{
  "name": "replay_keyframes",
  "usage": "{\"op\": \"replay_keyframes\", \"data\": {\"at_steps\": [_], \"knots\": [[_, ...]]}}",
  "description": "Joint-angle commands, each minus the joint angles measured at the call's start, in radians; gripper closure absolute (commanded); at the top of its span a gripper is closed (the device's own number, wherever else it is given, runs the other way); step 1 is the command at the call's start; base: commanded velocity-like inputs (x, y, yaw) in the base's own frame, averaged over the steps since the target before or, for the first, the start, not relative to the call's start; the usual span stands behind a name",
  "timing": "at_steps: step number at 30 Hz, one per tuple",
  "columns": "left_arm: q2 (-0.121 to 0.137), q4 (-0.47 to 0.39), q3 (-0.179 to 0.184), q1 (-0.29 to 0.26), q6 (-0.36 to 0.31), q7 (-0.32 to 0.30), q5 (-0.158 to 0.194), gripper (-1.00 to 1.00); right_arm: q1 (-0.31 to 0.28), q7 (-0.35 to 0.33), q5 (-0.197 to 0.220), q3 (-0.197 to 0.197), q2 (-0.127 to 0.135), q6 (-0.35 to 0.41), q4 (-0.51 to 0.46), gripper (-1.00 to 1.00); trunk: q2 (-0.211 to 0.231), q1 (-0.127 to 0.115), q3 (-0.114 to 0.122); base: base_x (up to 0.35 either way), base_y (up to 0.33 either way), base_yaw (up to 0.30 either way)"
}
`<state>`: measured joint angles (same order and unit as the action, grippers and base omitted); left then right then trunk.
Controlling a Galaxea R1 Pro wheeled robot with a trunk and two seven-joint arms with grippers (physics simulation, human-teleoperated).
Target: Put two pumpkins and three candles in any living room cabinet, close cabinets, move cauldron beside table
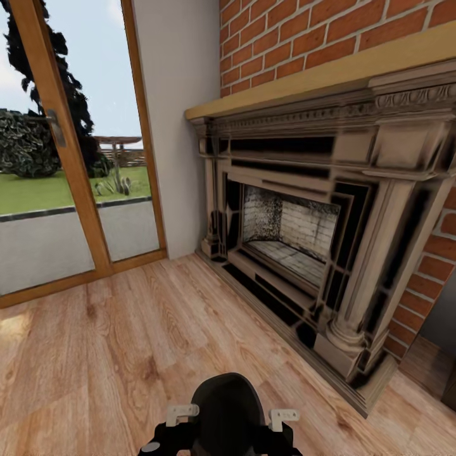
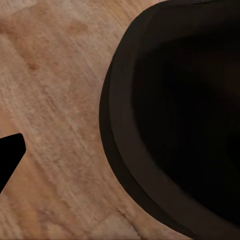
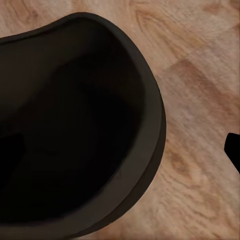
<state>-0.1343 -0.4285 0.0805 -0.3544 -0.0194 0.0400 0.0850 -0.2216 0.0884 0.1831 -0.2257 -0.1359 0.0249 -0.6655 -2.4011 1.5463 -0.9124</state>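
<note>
The dark rounded cauldron (image 1: 227,408) is nearest, between the grippers, facing the far-right fireplace (image 1: 297,240), no other task thing appearing ahead, and I cannot tell either gripper's state.

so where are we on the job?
Done: nothing these views can confirm. In hand: robot is in transit, facing the fireplace and glass door across wood floor; both wrist views look down into the dark cauldron. Left: pumpkins, candles, cabinet and the cauldron's place by a table all unconfirmed.
</note>
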Motion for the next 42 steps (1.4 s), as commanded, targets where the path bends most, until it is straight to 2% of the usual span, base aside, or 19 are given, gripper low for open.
{"op": "replay_keyframes", "data": {"at_steps": [1, 13, 42], "knots": [[0.001, -0.001, 0.007, 0.000, -0.002, 0.004, 0.009, -1.00, -0.001, 0.008, 0.010, -0.006, 0.001, 0.003, -0.001, -1.00, -0.008, 0.004, -0.004, 0.000, 0.000, 0.000], [0.001, -0.001, 0.007, 0.000, -0.002, 0.004, 0.009, -1.00, -0.001, 0.008, 0.010, -0.006, 0.000, 0.003, 0.000, -1.00, -0.092, 0.050, -0.042, 0.000, 0.000, 0.000], [0.001, -0.001, 0.007, 0.000, -0.002, 0.003, 0.011, -1.00, -0.001, 0.008, 0.010, -0.006, -0.001, 0.003, 0.000, -1.00, -0.092, 0.050, -0.042, 0.047, -0.027, 0.000]]}}
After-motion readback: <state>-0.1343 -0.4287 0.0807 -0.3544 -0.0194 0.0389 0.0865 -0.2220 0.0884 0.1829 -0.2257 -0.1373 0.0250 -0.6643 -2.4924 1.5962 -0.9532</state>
